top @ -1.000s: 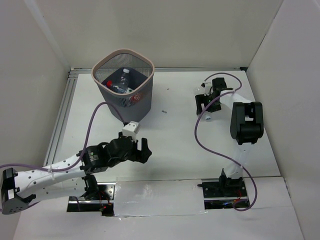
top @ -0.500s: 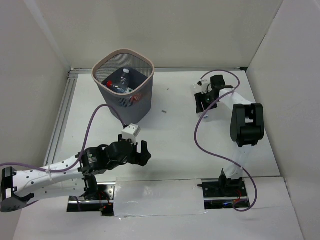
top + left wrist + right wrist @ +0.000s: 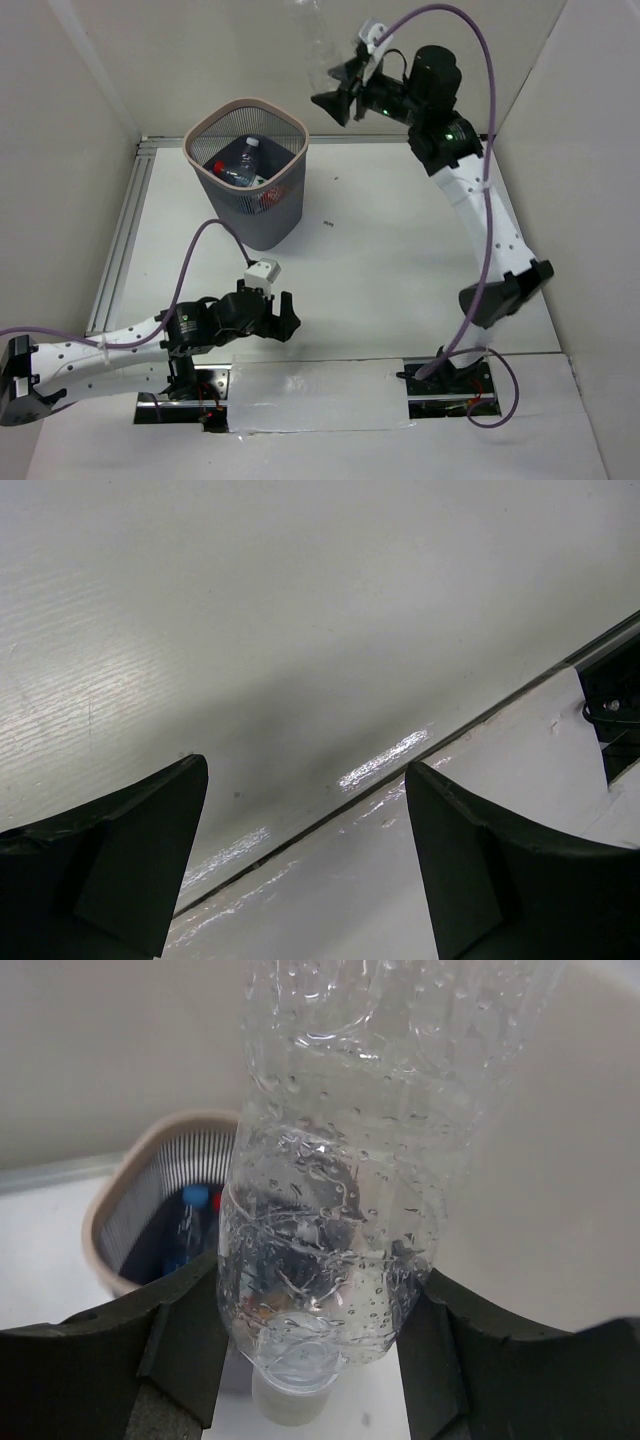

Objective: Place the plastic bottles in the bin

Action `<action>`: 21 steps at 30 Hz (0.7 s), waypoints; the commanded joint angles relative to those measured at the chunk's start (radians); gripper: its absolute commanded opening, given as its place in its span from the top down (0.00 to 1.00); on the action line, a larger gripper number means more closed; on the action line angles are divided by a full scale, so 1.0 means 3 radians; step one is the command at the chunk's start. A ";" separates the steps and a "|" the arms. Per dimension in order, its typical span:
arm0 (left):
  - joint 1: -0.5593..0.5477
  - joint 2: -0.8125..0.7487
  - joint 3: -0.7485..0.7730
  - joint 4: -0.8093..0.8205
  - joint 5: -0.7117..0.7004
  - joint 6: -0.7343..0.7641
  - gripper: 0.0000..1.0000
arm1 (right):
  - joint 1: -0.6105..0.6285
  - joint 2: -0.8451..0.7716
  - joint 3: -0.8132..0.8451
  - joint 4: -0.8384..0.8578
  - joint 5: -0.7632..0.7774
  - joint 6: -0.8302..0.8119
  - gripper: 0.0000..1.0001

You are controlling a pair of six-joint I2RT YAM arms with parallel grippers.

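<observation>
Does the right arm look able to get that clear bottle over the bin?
Probably yes: the right gripper holds the clear bottle raised just beside the bin, whose open top has nothing in the way.

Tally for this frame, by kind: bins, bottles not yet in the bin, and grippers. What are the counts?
Wire-mesh bin: 1
Bottles outside the bin: 1, the clear bottle in the right gripper
Grippers: 2, the left gripper open and empty
Total: 4
</observation>
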 commanded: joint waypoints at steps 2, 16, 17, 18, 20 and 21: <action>-0.0018 -0.0080 -0.0058 0.0160 0.0030 -0.0101 0.08 | 0.0312 0.0802 0.0691 0.0129 0.0035 0.0373 0.77; -0.0018 -0.0524 -0.0227 0.0027 -0.0072 -0.0264 0.08 | 0.0845 0.1744 0.1348 0.0411 0.0449 0.0640 0.20; -0.0018 -0.0525 -0.0227 0.0027 -0.0072 -0.0264 0.06 | 0.0845 0.1708 0.1317 0.0375 0.0449 0.0640 0.09; -0.0018 -0.0525 -0.0257 0.0027 -0.0072 -0.0264 0.00 | 0.0845 0.1708 0.1317 0.0374 0.0495 0.0609 0.00; -0.0018 -0.0525 -0.0257 0.0027 -0.0072 -0.0264 0.00 | 0.0845 0.1606 0.1286 0.0344 0.0495 0.0609 0.00; -0.0018 -0.0489 -0.0257 0.0057 -0.0072 -0.0219 0.00 | 0.0845 0.1570 0.1286 0.0344 0.0541 0.0639 0.00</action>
